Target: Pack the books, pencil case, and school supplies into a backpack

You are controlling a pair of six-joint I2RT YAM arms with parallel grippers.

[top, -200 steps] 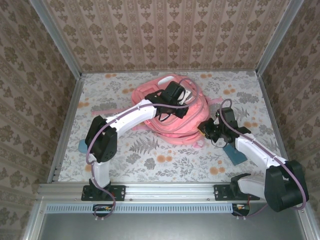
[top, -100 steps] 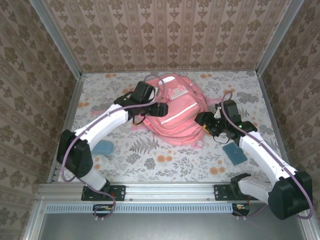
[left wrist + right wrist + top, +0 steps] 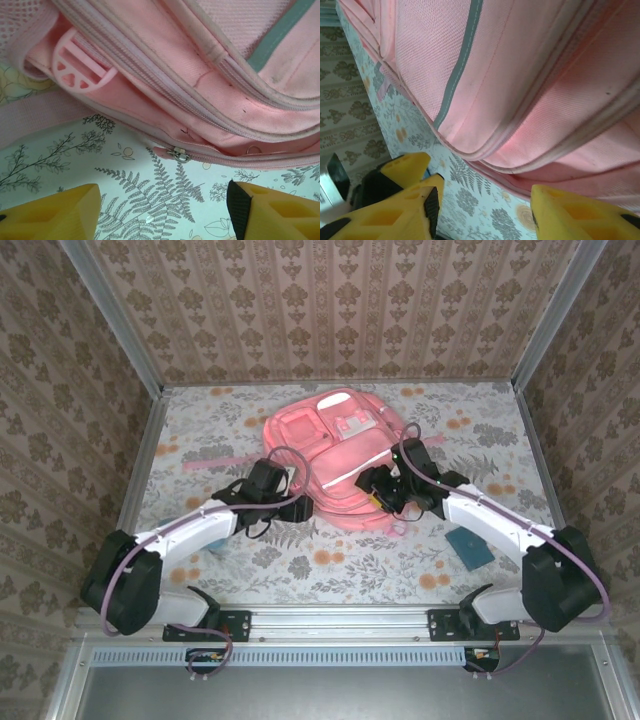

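The pink backpack (image 3: 335, 445) lies flat at mid-table, its pale stripe facing up. My left gripper (image 3: 293, 508) hovers open at its near-left edge. In the left wrist view the left gripper (image 3: 162, 212) has only tablecloth between its yellow fingers (image 3: 50, 215), just short of a metal zipper pull (image 3: 178, 154) on the backpack (image 3: 200, 75). My right gripper (image 3: 378, 490) is open at the near-right edge. In the right wrist view the right gripper (image 3: 485, 210) is empty above the backpack's near edge. A teal flat square (image 3: 468, 547) of the school supplies lies at the right. The books and pencil case are out of view.
A pink strap (image 3: 215, 462) trails left from the backpack, and a pink buckle (image 3: 75, 65) sits on its side. Metal rails (image 3: 135, 490) and patterned walls box in the floral tablecloth (image 3: 330, 560). Both arms cross the near half of the table.
Both grippers have opened. The left arm swung from the backpack's top back to its near-left edge. The right gripper moved left to the near-right edge. The backpack settled flatter.
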